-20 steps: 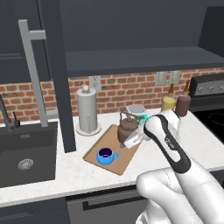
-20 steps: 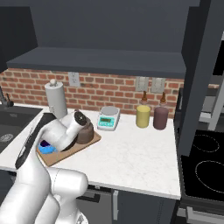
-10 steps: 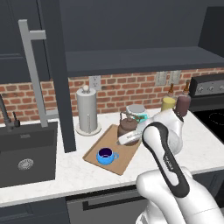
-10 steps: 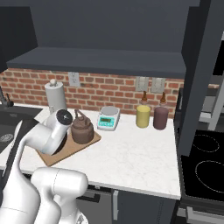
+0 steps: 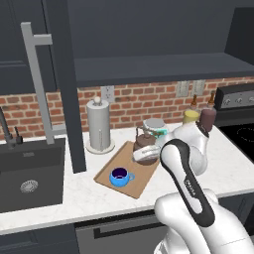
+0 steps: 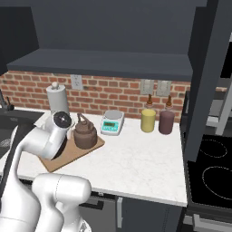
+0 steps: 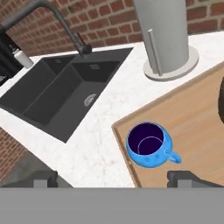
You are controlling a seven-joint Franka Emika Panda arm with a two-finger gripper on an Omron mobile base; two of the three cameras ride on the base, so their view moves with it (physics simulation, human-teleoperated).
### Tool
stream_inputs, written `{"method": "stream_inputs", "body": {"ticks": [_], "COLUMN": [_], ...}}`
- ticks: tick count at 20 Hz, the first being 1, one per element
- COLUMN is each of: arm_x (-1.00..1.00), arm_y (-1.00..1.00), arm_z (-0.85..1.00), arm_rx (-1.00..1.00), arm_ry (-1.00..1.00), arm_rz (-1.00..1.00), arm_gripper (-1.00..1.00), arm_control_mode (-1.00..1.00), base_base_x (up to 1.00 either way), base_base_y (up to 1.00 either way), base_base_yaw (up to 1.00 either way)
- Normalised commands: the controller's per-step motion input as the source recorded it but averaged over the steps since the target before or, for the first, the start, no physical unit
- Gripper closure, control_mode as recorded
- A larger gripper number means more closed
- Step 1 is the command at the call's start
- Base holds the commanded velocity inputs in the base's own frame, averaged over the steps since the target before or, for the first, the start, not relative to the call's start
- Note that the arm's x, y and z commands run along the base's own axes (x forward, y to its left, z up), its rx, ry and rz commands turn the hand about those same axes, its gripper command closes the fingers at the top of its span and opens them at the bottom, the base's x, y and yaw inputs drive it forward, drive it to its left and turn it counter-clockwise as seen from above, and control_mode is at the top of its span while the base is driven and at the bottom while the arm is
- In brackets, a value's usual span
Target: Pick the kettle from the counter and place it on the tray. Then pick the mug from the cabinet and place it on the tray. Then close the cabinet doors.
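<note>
Sink (image 5: 30, 171) at far left; paper-towel holder (image 5: 99, 126) beside tray (image 5: 133, 184). Mug (image 5: 120, 176) is set upright on tray's near corner, kettle (image 6: 84, 132) on its far part. Gripper (image 7: 113, 178) is spread wide, nothing held, seemingly just above mug.

Bare counter (image 6: 140, 156) lies free right of the tray (image 5: 141, 181), while the kettle (image 6: 85, 133), paper-towel holder (image 5: 98, 125) and open cabinet door (image 5: 62, 89) crowd its back and left.

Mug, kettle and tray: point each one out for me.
mug (image 7: 148, 143), hand view, on its dark interior.
kettle (image 6: 85, 135), right base view, on its rounded body.
tray (image 5: 134, 182), left base view, on bare wood.
</note>
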Motion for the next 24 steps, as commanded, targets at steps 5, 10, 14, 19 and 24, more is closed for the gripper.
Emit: {"method": "stream_inputs", "body": {"ticks": [5,10,14,19,24], "arm_x": [-0.19,-0.46,-0.56,-0.58,-0.26], "arm_y": [-0.03,-0.4,-0.56,-0.63,-0.54], "arm_z": [0.45,0.43,0.44,0.33,0.06], "arm_rx": [0.0,0.0,0.0,0.0,0.01], "arm_ry": [0.23,0.14,0.05,0.0,-0.03], "arm_rz": [-0.31,-0.23,-0.17,-0.15,-0.17], "arm_gripper": [-1.0,-1.0,-1.0,-1.0,-1.0], "arm_control_mode": [-1.0,-1.0,-1.0,-1.0,-1.0], "base_base_x": [0.0,0.0,0.0,0.0,0.0], "base_base_y": [0.0,0.0,0.0,0.0,0.0], "base_base_yaw": [0.0,0.0,0.0,0.0,0.0]}}
